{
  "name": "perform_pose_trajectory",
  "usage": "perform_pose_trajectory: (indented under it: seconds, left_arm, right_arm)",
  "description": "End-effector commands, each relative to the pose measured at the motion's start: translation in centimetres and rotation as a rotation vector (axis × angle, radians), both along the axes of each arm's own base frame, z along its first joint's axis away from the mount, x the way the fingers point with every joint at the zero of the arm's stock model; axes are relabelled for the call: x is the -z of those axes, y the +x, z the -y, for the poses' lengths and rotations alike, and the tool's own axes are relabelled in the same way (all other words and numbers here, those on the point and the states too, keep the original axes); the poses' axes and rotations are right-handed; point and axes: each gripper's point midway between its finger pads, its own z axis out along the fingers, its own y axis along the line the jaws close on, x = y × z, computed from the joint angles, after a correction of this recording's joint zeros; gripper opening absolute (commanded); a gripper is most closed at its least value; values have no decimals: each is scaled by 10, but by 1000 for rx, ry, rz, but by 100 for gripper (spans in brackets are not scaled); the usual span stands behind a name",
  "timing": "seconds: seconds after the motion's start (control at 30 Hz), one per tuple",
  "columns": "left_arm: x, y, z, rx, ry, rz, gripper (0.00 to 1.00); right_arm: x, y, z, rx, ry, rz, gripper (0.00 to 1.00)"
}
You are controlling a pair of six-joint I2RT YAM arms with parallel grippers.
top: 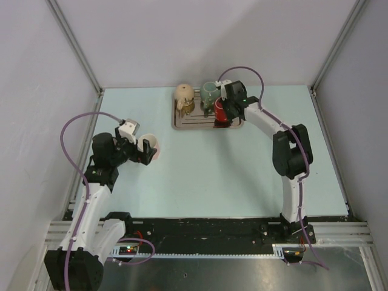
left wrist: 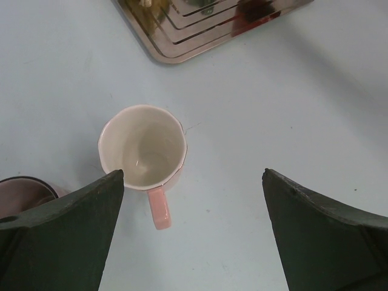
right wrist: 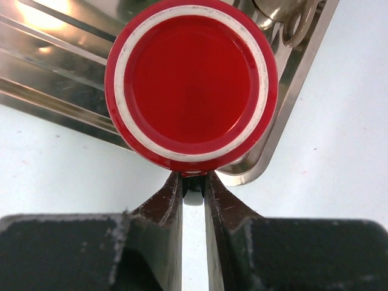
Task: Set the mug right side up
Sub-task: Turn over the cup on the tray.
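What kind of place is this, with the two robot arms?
Probably a robotics lab test cell: a pale blue table walled by white panels on aluminium posts, two arms bolted to a rail at its edge, and a metal tray of mugs.

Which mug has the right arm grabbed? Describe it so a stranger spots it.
Find the metal tray at the far edge of the table. At its right end, the right arm's fingers hold the upside-down red mug. Beside a green mug and a beige mug, it alone is red, white-ringed.
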Motion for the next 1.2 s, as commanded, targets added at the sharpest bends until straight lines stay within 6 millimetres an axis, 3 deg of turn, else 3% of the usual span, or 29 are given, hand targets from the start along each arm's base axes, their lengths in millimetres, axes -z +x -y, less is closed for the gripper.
perform_pose_trajectory:
  seconds: [0.0, 0.17, 0.5, 0.73, 0.97, 1.17]
  left_arm:
    - [-35, 10, 6, 57, -1, 97, 100]
    - [-50, 18, 17, 110, 6, 120, 100]
    - [-73, 29, 77, 270, -69, 120, 100]
    - [-92, 41, 117, 354, -237, 57, 100]
    - [-102, 55, 158, 391, -409, -59, 100]
    - [-100, 66, 186, 382, -543, -177, 100]
  right_arm:
    - [-101, 11, -13, -45, 145, 222, 0]
    - [-127, -3, -19, -87, 268, 231, 0]
    - [-176, -25, -11, -93, 691, 131, 0]
    - [-207, -45, -2, -112, 934, 78, 0]
    - [-233, -63, -2, -154, 1070, 66, 0]
    - [-238, -73, -3, -179, 1100, 62, 0]
